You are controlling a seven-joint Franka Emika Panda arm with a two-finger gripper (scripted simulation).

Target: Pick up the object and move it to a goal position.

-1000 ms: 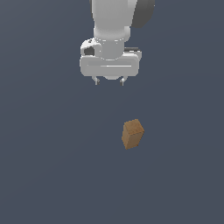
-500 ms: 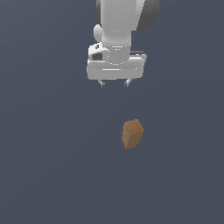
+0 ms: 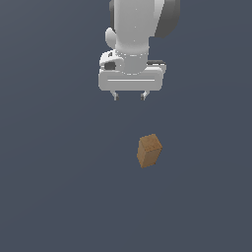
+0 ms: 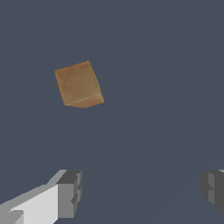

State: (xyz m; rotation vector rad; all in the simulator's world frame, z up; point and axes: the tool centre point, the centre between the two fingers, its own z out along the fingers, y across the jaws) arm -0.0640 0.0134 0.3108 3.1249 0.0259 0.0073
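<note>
The object (image 3: 148, 150) is a tan-brown, wood-like block standing upright on the dark grey floor, turned slightly askew. In the wrist view the object (image 4: 78, 84) shows mostly its top face. My white gripper (image 3: 130, 95) hangs above the floor, farther back in the exterior view and a little toward its left of the block, well apart from it. Its two fingers point down and stand wide apart with nothing between them. The wrist view shows the gripper (image 4: 142, 192) with one grey fingertip (image 4: 70, 193) and the other at the frame's edge.
A plain dark grey floor (image 3: 59, 197) spreads in all directions. No other objects, containers or edges show in either view.
The gripper has shifted toward the exterior view's right and slightly lower, coming closer to the block. The block has not moved. The fingers stay open.
</note>
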